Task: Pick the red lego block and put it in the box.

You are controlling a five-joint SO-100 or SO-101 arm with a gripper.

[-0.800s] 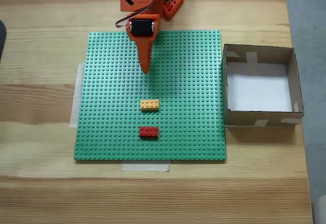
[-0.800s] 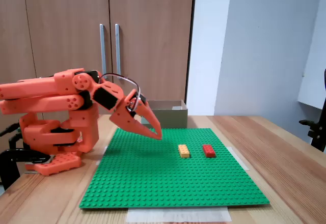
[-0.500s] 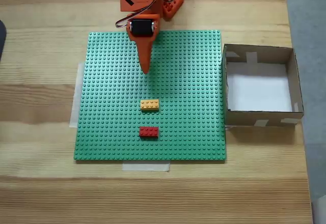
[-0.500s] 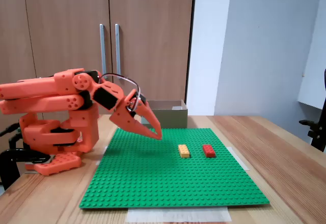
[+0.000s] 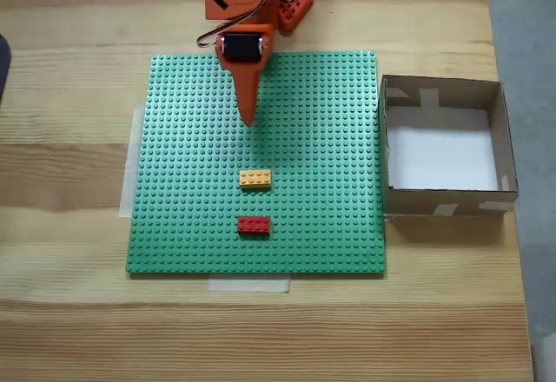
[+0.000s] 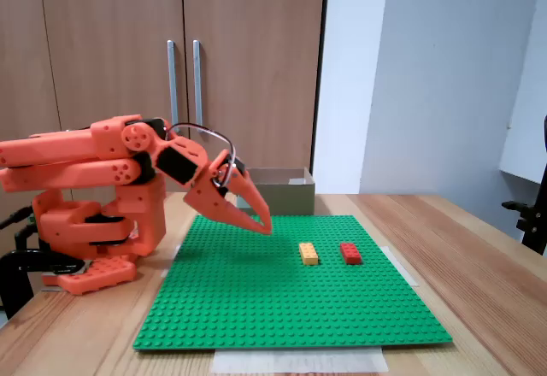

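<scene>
I see my orange arm (image 6: 94,179) folded low at the left of the side-on fixed view, base on a wooden table (image 6: 479,265), wooden cabinet doors (image 6: 171,60) behind it. Its gripper (image 6: 263,225) points down and to the right, tips hovering just above the left-middle part of a green studded baseplate (image 6: 282,308). The fingers look closed together, tapering to one point, w/ nothing between them.

In the top-down fixed view the arm comes in from the top edge, and the gripper (image 5: 248,121) hangs over the upper-middle of the baseplate (image 5: 174,226), tip aimed toward the bottom of the frame. A strip of pale tape (image 5: 248,284) sits at the plate's bottom edge.

Moving right along the plate: an orange-yellow brick (image 5: 255,178) lies flat near the centre, well below the gripper tip. The red lego block (image 5: 254,224) lies flat just below it in that view, near but not touching, long side running left-right. In the side-on view the orange-yellow brick (image 6: 308,253) is left of the red lego block (image 6: 350,252), both apart from the gripper.

Farthest right in the top-down view, the box (image 5: 502,139) sits on the table w/ its left wall right against the baseplate's right edge. Open top, white floor, pale tape patches on the walls. In the side-on view the box (image 6: 286,195) shows behind the gripper, at the plate's far edge.
</scene>
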